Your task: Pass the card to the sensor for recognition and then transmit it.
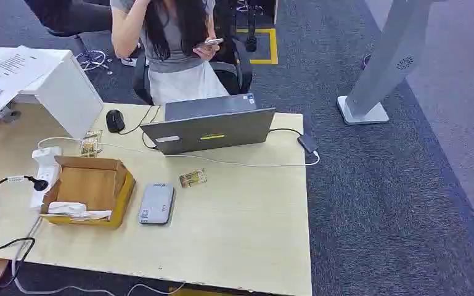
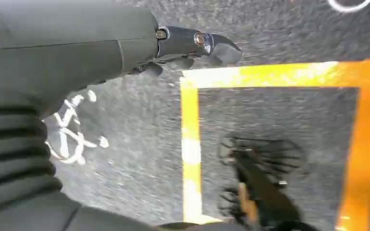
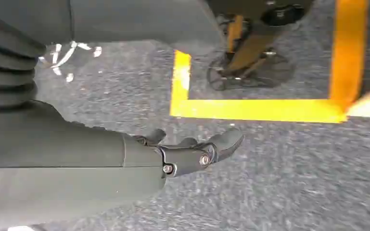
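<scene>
On the left of our head view, a white power strip (image 1: 44,166) lies near the bench (image 1: 240,234) edge with a black plug in it. Just beside it sits an open cardboard box (image 1: 89,190) holding some white paper. Next comes the grey sensor (image 1: 157,203), lying flat on the wood. The card (image 1: 193,178) lies flat on the bench just right of and slightly behind the sensor, apart from it, in front of the open laptop (image 1: 212,127). A black mouse (image 1: 115,120) rests left of the laptop. A person (image 1: 172,43) sits behind the bench, holding a phone. Farther right, on the grey carpet, stands a white pillar base (image 1: 362,112).

Our left hand (image 2: 192,45) hangs over carpet marked with yellow tape, holding nothing; its fingers (image 2: 221,48) reach outward, loosely extended. Our right hand (image 3: 192,151) hangs likewise over the carpet, fingers (image 3: 226,139) loosely extended and holding nothing.
</scene>
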